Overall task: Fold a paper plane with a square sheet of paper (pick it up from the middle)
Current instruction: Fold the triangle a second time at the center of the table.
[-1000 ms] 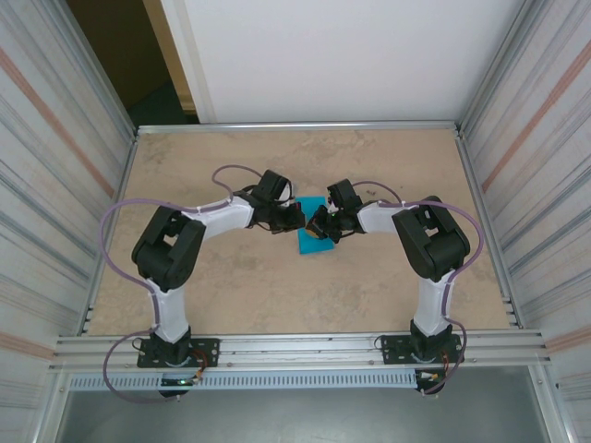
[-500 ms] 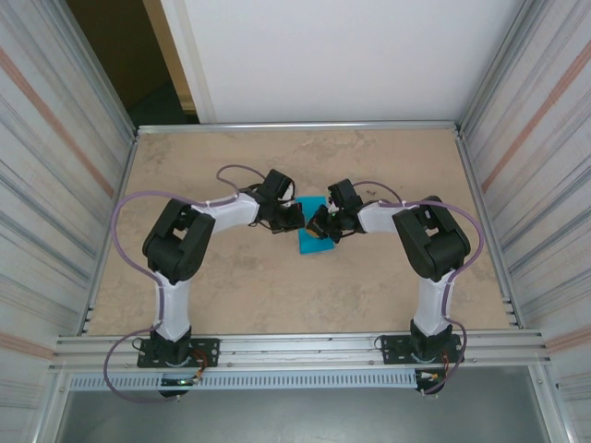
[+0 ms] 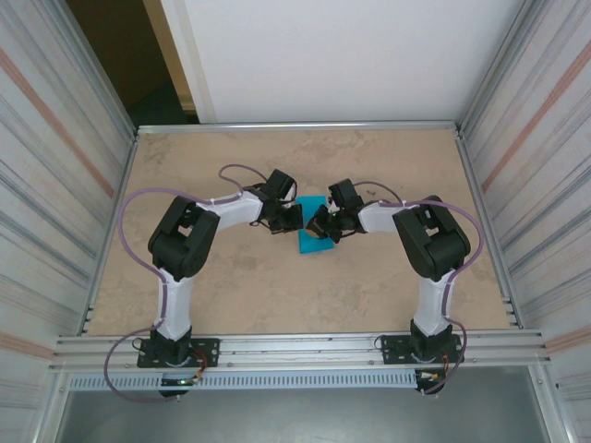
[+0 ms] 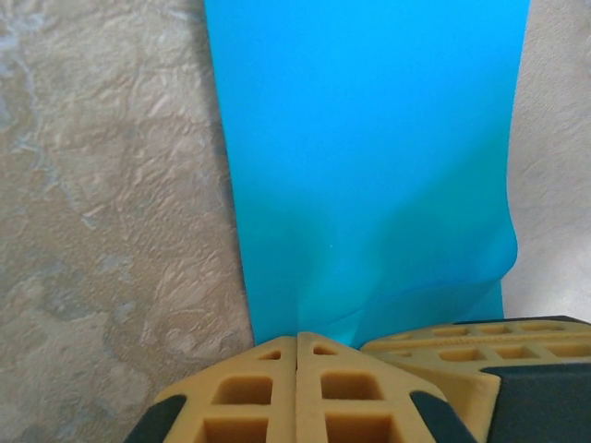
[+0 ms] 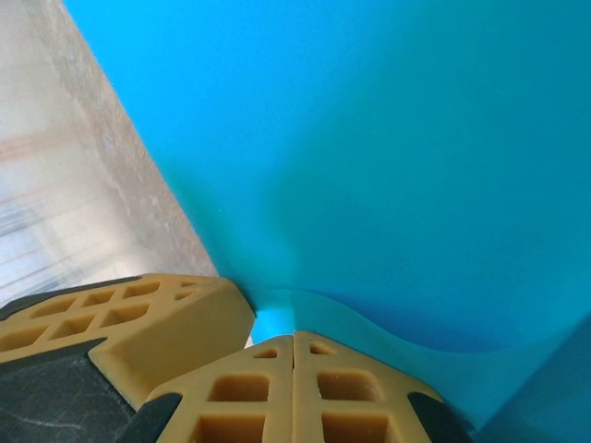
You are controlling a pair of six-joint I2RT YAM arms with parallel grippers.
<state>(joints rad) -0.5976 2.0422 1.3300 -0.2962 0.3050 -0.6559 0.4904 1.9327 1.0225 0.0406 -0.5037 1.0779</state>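
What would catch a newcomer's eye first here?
The thin teal-blue sheet of paper at mid-table, vivid against the beige tabletop. The left end effector and right end effector meet over it from opposite sides, each shut on its rippled edge.

Two arms, same build. White-and-black left arm (image 3: 175, 254) at lower left of the top view, matching right arm (image 3: 432, 242) at lower right. Both have white tubular links, bulky black joint housings and black base blocks (image 3: 175, 351). A thin lilac cable (image 3: 124, 231) loops off each arm down to its base. Left gripper (image 4: 297, 340) and right gripper (image 5: 294, 338) sit at the bottom of the wrist views, with mustard-yellow plastic fingers (image 4: 268, 406), square waffle pockets and dark corners.
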